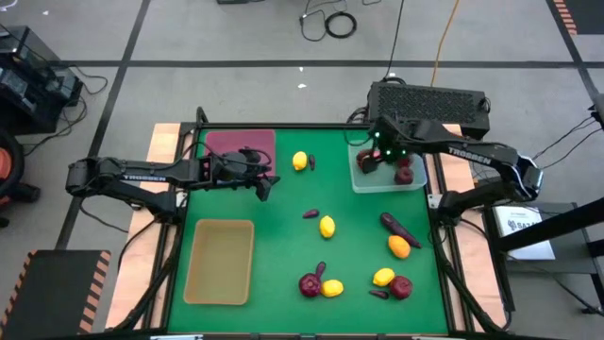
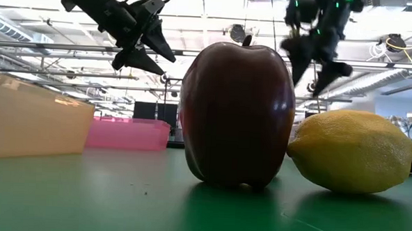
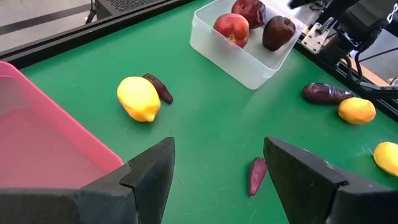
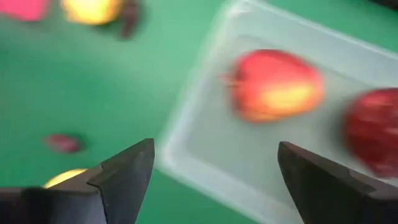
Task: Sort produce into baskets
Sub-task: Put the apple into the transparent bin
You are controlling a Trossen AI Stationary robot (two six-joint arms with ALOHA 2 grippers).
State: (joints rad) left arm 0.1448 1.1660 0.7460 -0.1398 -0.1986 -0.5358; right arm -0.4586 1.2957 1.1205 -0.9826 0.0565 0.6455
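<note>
Green table top [image 1: 283, 246], read as a clock face from above with six o'clock at the near edge: nearest, around five to six o'clock, lie two round dark red apples [image 1: 310, 283], two yellow lemons [image 1: 332, 288] and two small dark purple elongated vegetables [image 1: 321, 270]. The left apple touches one lemon, and a vegetable lies just beside them. At seven o'clock sits one shallow tan-yellow rectangular tray [image 1: 220, 262]. Farther in, towards four o'clock, one orange fruit [image 1: 399, 246] lies just beside a third, longer purple vegetable [image 1: 398, 225]. Near the centre a third lemon [image 1: 327, 226] has a fourth small purple vegetable [image 1: 310, 213] close by. At twelve o'clock a fourth lemon [image 1: 300, 161] lies beside a fifth purple vegetable [image 1: 311, 162]. That makes four lemons and five purple vegetables on the mat. The left gripper [image 3: 217, 152] hangs over the mat at ten o'clock, its claw part open and holding nothing, just beside one maroon tray [image 1: 241, 144] at eleven o'clock. At one o'clock one clear pale plastic tray [image 1: 387, 184] holds three more apples. The right gripper [image 4: 214, 162] hovers above it, claw wide and holding nothing.
</note>
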